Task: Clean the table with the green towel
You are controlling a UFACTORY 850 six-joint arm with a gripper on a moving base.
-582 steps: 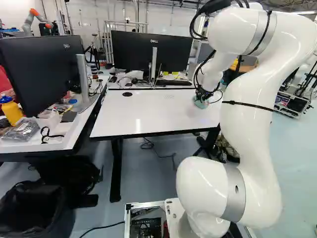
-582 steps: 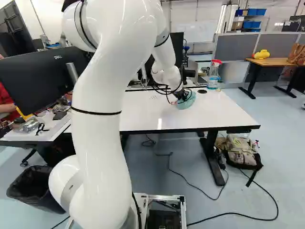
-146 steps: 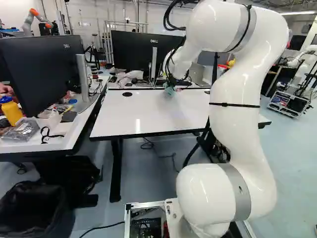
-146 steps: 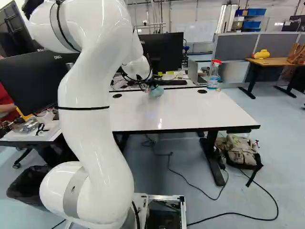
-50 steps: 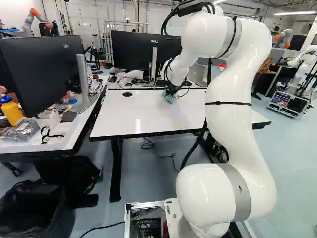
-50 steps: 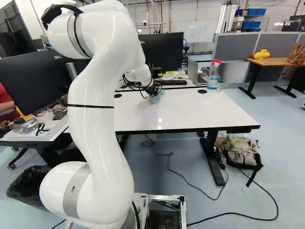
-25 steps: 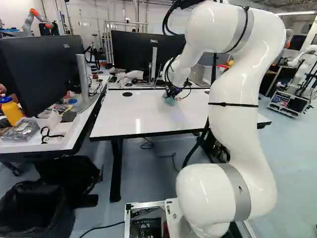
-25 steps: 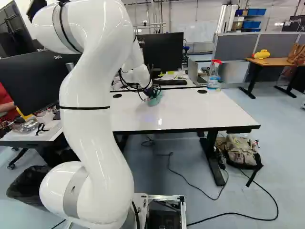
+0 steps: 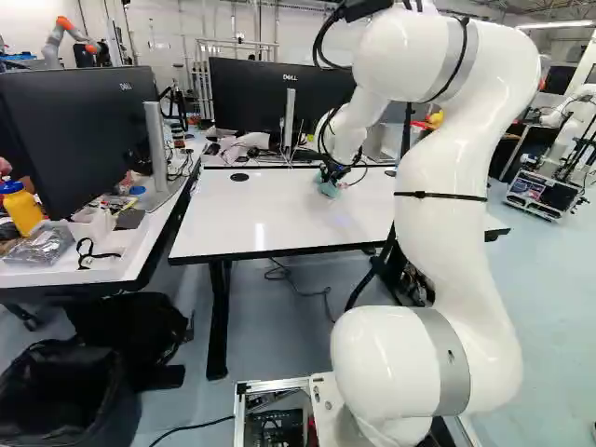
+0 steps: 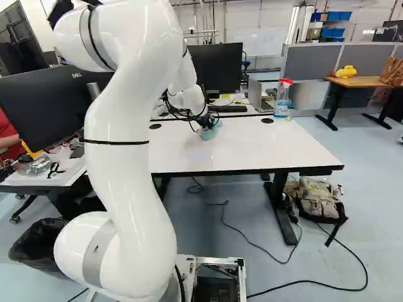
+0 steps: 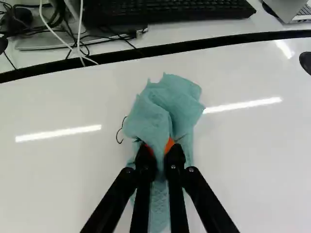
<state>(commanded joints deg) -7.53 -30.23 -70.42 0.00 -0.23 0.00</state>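
Note:
The gripper [image 10: 208, 121] is low over the far half of the white table [image 10: 252, 148] in the right base view. In the wrist view the gripper [image 11: 159, 148] is shut on the green towel [image 11: 167, 109], its orange pads pinching the cloth from two sides. The bunched towel spreads ahead of the fingers and also trails beneath them, lying against the tabletop. In the left base view the towel [image 9: 328, 186] shows as a small teal bundle under the wrist.
A spray bottle [image 10: 283, 99] stands at the table's far right corner. Behind the table are a keyboard [image 11: 170, 10], cables, a laptop [image 11: 291, 9] and a monitor [image 9: 279, 98]. Another desk with a monitor [image 9: 79, 140] adjoins on the left. Another robot [image 9: 70, 37] stands far back.
Over the last second the arm has carried the towel slightly to the right across the table. Compared with the oldest frames, arm and towel stand further left. The base has not moved.

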